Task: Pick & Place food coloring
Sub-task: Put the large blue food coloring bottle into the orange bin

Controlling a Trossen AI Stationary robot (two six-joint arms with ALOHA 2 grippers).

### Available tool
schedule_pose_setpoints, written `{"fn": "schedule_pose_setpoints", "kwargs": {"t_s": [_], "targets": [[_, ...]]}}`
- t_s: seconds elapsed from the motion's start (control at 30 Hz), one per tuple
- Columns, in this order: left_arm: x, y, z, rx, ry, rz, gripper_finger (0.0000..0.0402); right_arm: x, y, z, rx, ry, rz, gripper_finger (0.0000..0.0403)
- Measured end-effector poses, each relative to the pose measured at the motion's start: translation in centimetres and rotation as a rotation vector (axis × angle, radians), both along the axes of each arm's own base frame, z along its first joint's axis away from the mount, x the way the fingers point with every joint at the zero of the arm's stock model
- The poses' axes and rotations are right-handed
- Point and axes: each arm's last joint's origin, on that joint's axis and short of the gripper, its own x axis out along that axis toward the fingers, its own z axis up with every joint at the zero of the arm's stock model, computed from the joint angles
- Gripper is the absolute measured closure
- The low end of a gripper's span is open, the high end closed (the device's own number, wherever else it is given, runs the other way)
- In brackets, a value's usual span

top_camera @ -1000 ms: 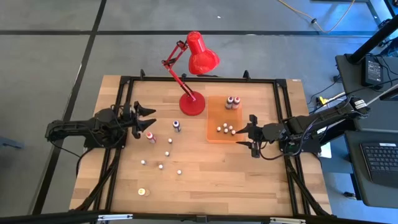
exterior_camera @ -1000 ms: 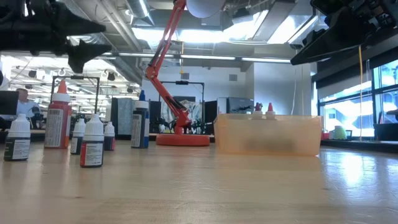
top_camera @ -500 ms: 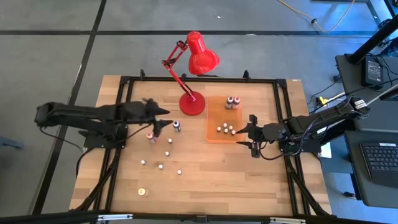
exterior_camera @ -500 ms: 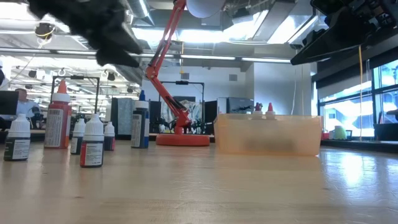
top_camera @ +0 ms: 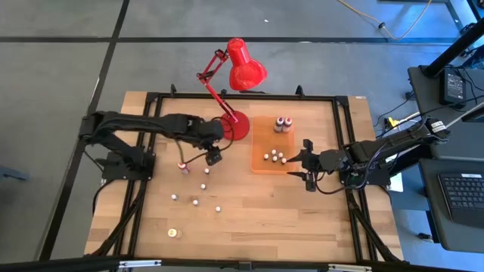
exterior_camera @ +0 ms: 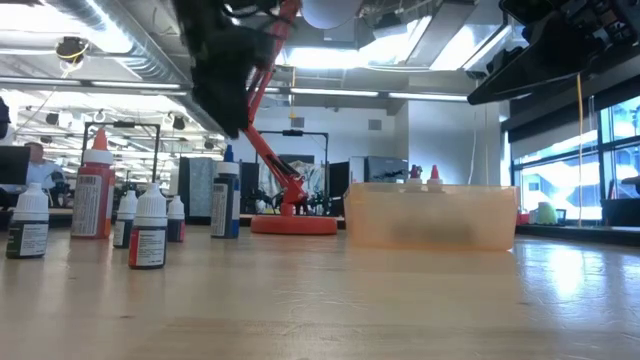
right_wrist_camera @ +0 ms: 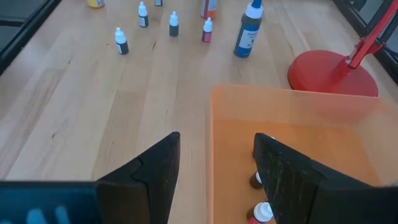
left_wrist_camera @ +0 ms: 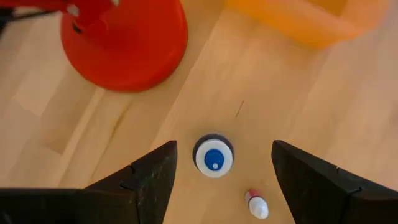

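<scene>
Blue-capped and standing upright, a food coloring bottle [left_wrist_camera: 213, 155] sat near the middle of the wooden counter [top_camera: 249, 215], just in front of the red lamp's base [top_camera: 234, 126], its long axis vertical and its tip pointing straight up into the left wrist view. The left end effector [top_camera: 213, 156], parked a second earlier near the counter's left edge, had swung across to hover directly over that bottle, fingers [left_wrist_camera: 144, 183] spread wide on either side and gripping nothing; a descent and grasp looked the likely next step. The right end effector [top_camera: 308, 168] hung partly open and empty at the right edge of the orange tray [top_camera: 261, 168], where several bottles already stood.
</scene>
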Motion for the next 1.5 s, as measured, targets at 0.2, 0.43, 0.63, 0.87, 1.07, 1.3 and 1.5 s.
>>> {"fn": "schedule_pose_setpoints", "kwargs": {"t_s": [0.2, 0.43, 0.63, 0.87, 1.07, 1.3, 1.5], "targets": [[1.5, 0.7, -2.7, -0.078, 0.101, 0.046, 0.0146, 0.0, 0.0, 0.0, -0.001, 0.002, 0.000, 0.0196], [1.7, 1.2, -4.4, -0.109, 0.193, 0.090, 0.0146, 0.0, 0.0, 0.0, -0.001, 0.004, 0.000, 0.0196], [1.9, 1.2, -4.4, -0.107, 0.178, 0.088, 0.0146, 0.0, 0.0, 0.0, -0.001, 0.004, 0.000, 0.0196], [1.9, 1.1, -4.4, -0.113, 0.177, 0.085, 0.0160, 0.0, 0.0, 0.0, -0.001, 0.005, 0.000, 0.0196], [1.9, 1.1, -4.4, -0.110, 0.178, 0.086, 0.0209, 0.0, 0.0, -0.1, -0.002, 0.007, 0.000, 0.0196], [1.9, 1.2, -4.3, -0.108, 0.178, 0.081, 0.0282, 0.0, 0.0, -0.1, -0.003, 0.007, 0.000, 0.0196], [2.2, 0.9, -3.6, -0.098, 0.164, 0.036, 0.0287, 0.0, 0.0, -0.1, -0.005, 0.007, 0.002, 0.0196]]}}
